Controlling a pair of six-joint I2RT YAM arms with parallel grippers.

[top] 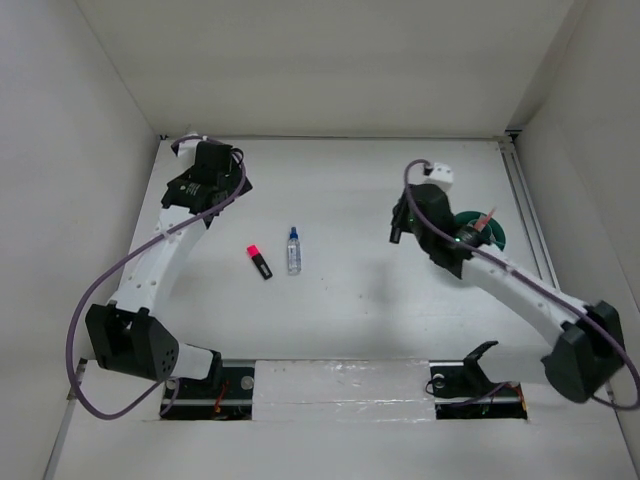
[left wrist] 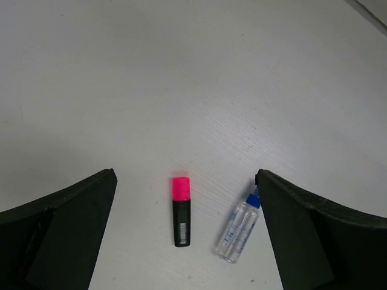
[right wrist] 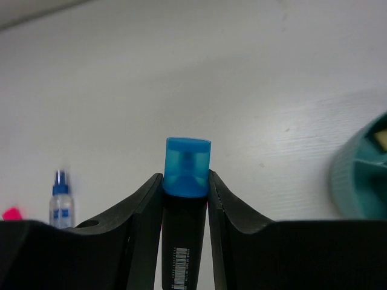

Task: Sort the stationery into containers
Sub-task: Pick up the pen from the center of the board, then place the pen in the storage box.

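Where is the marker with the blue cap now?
In the right wrist view, the blue-capped marker is clamped in the right gripper, left of the teal cup.

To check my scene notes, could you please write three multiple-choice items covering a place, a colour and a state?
1. Seen from above, the clear blue-capped plastic bottle lies where relative to the pink-capped black marker? A) left; B) right; C) on top.
2. The cap of the black marker in the right end effector is: A) pink; B) blue; C) green.
3. The left end effector is: A) shut on the bottle; B) shut, empty; C) open, empty.
Answers: B, the top view shows it; B, the right wrist view shows blue; C, its jaws stand wide apart.
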